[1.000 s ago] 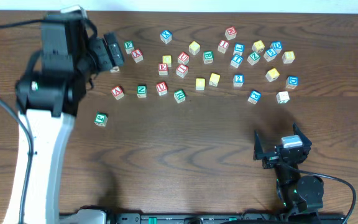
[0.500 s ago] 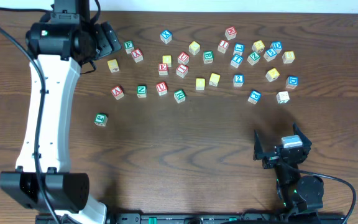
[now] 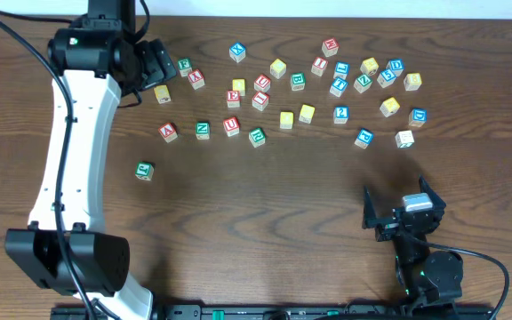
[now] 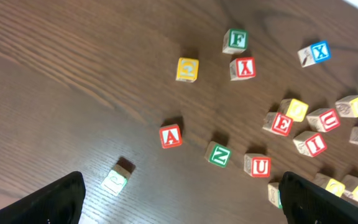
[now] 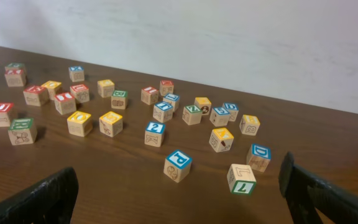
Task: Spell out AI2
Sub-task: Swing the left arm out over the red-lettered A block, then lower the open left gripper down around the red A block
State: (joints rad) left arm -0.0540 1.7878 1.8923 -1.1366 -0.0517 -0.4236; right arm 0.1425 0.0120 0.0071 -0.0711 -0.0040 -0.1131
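Loosely scattered wooden cubes (image 3: 286,119) dot the grainy dark tabletop (image 3: 265,213); left fingers (image 4: 58,202), right fingers (image 5: 42,199) spread.

Soft light is coming from overhead; cubes (image 4: 170,136) are casting short, faint shadows on the table (image 4: 73,74). Left fingers (image 4: 58,199) and right fingers (image 5: 42,199) are showing dark and defocused; everything beyond them is reading sharp. Wall (image 5: 229,37) beyond the right fingers is glowing bright.

Wooden A cube (image 4: 171,136) (matt), wood-grain table (image 4: 73,93)
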